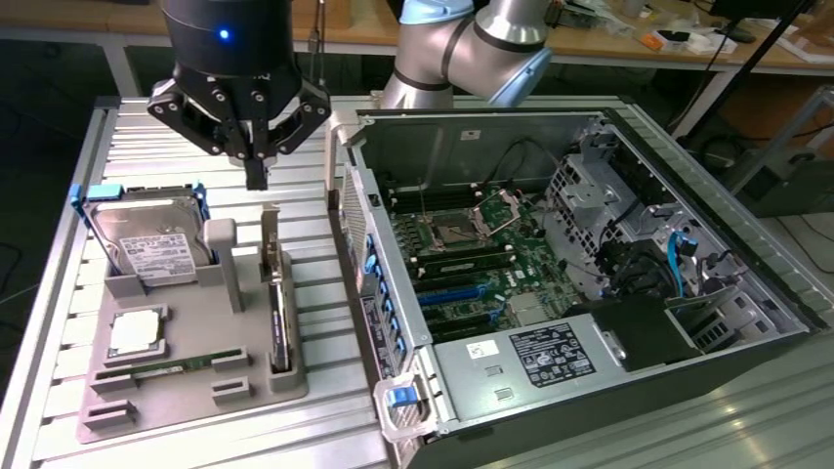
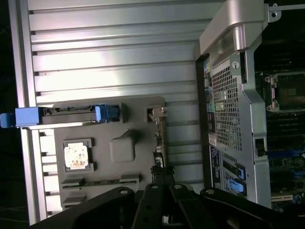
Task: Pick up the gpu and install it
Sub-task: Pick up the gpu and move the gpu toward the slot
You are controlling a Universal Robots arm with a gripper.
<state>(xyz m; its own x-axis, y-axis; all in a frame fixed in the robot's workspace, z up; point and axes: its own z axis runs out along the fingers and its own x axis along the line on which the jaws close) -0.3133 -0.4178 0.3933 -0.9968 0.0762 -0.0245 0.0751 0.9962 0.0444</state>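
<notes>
gpu (image 1: 275,293) location: stands on its long edge in a slot of the grey holder tray (image 1: 183,337), along the tray side nearest the computer case (image 1: 391,293); seen edge-on in the wrist view (image 2: 161,138).
Long axis: parallel to the case wall and to the tabletop (image 1: 53,322) slats' cross direction.
Gripper (image 1: 257,181) state: clenched, fingers together, grasping nothing (image 2: 161,174).
Gripper to gpu: hovers above the card's middle, apart from it; the card lies below.
Neighbours: a tray post and the hard drive (image 1: 150,239) stand on the card's side away from the case.
Open room: free space above the card; judged tight sideways toward the case wall.
</notes>
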